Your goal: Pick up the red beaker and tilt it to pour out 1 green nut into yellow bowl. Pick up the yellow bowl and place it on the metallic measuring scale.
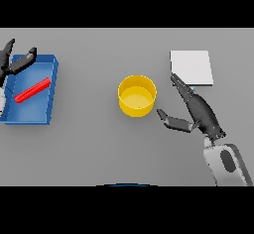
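The right hand (198,110) was the nearest thing to the robot, and it was open: its fingers (181,87) were stretched straight toward the far side, and its thumb (171,122) was spread out to the hand's left. It held nothing. The yellow bowl (137,95) stood just to the left of this hand, close to the thumb tip but apart from it, with bare grey table (99,144) between them. No green nut could be seen inside the bowl. Just beyond the fingertips lay the metallic measuring scale (192,67), a flat pale square; the fingertips seemed to reach its near edge, though I could not tell if they touched. So the bowl and the scale were both near the right hand, and the way from the 1 to the other looked open.

The red beaker (32,89) lay far to the left, inside a blue tray (51,91), its long axis slanted from near-left to far-right. The left hand (16,62) was over the tray's far left corner, fingers relaxed and holding nothing, so this hand was clearly nearer to the beaker
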Robot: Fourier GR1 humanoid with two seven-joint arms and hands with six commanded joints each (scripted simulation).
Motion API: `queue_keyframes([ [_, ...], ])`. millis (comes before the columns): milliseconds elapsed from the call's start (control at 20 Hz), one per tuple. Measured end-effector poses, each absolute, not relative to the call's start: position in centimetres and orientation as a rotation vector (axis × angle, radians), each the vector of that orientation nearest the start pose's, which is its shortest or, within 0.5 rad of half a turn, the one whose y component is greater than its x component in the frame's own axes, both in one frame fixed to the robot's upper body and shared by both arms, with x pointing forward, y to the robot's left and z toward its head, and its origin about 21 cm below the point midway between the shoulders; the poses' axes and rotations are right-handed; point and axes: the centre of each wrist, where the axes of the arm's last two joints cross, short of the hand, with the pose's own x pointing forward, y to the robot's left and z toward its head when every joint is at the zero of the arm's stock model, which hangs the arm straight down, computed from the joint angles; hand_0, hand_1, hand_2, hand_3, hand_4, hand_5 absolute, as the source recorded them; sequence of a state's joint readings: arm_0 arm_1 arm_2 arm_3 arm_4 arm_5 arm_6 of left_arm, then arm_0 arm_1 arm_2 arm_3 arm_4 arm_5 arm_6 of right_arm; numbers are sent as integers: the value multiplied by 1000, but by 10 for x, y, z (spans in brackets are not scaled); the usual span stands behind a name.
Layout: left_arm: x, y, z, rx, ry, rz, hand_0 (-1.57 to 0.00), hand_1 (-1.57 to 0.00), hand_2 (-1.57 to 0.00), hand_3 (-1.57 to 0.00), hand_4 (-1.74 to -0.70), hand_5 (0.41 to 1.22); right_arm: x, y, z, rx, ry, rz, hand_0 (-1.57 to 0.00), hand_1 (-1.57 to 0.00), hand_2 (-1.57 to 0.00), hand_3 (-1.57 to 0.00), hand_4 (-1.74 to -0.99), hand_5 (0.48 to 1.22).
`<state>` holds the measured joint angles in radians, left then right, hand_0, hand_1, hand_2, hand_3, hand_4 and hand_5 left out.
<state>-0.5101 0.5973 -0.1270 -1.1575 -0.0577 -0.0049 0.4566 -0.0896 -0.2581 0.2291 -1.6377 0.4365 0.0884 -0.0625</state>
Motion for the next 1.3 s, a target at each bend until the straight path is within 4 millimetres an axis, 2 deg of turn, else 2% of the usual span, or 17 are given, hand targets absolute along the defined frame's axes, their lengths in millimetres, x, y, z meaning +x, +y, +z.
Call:
queue_keyframes([
  [150, 363, 327, 101, 573, -1140, -442, -6, -5, -5, -5, -806, 687, 279, -216, 51, -368, -1671, 1103, 1, 1, 1, 1, -1142, 627],
  [300, 361, 327, 102, 559, -1136, -438, -3, -2, -2, -2, -812, 688, 293, -201, 64, -395, -1656, 1380, 1, 1, 1, 1, -1157, 635],
  [500, 358, 332, 100, 563, -1133, -448, 0, 0, 0, 0, -805, 691, 311, -186, 68, -404, -1591, 1659, 1, 1, 1, 1, -1161, 643],
  [600, 359, 330, 106, 561, -1141, -451, 0, 0, 0, 0, -806, 695, 319, -179, 68, -392, -1567, 1749, 1, 1, 1, 1, -1153, 639],
  [800, 358, 335, 101, 562, -1135, -441, 1, 1, 1, 1, -808, 695, 329, -162, 59, -354, -1489, 1891, 1, 1, 1, 1, -1155, 646],
  [950, 358, 337, 104, 573, -1136, -441, 1, 1, 1, 1, -805, 701, 339, -151, 58, -339, -1431, 1981, 1, 1, 1, 1, -1159, 663],
  [1200, 357, 336, 103, 568, -1146, -458, 1, 1, 1, 1, -801, 706, 352, -134, 58, -338, -1305, 2089, 1, 1, 1, 1, -1177, 673],
  [1300, 358, 338, 101, 573, -1133, -459, 1, 1, 1, 1, -802, 703, 355, -135, 52, -326, -1263, 2103, 1, 1, 1, -4, -1184, 676],
])
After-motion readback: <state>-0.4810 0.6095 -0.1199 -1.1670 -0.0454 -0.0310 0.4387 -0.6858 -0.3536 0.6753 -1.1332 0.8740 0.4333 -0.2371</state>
